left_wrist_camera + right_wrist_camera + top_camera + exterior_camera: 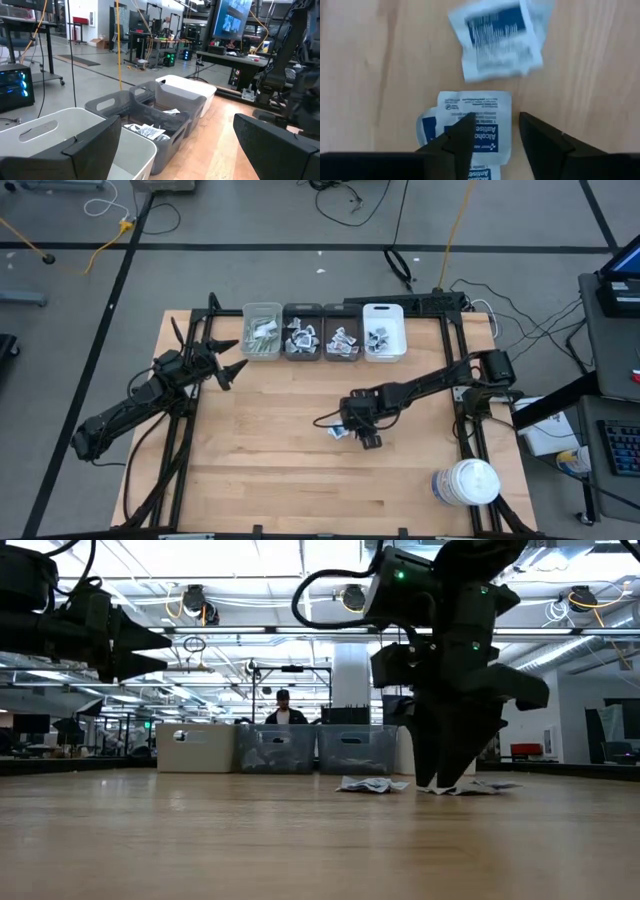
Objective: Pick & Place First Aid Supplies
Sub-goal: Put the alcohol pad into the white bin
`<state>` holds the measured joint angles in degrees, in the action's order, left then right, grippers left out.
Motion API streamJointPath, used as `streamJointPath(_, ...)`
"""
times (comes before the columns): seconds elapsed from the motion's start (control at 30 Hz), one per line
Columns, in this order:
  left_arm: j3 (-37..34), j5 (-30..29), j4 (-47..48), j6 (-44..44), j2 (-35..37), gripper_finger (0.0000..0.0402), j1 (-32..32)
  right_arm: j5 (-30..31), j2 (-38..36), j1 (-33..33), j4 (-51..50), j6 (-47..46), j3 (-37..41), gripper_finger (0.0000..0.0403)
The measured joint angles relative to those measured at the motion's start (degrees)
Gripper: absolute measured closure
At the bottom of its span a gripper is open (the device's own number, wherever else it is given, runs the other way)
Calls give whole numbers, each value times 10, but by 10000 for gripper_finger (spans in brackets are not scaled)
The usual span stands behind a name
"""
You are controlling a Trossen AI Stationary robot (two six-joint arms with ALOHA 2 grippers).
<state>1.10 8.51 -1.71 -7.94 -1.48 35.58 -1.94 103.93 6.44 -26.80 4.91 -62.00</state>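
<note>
While parted, right tool (495,132) over sachet (480,125)

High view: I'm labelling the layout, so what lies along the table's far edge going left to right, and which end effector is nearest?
Left end effector → clear bin → first dark bin → second dark bin → white bin. The left end effector is nearest, open, beside the clear bin.

A: The desk (280,470) looks like pale wood, smooth and faintly glossy.
B: The sachets (475,125) seem crinkled printed paper; the bins (165,107) are matt plastic.
</note>
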Motion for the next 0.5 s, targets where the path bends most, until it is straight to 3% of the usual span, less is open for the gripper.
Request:
streamJointPath(0.3,0,0,0,0,0,9,0,2,3,1,42,8,4,390)
streamJointPath(0.5,0,0,0,0,0,9,0,1,3,1,52,6,4,393)
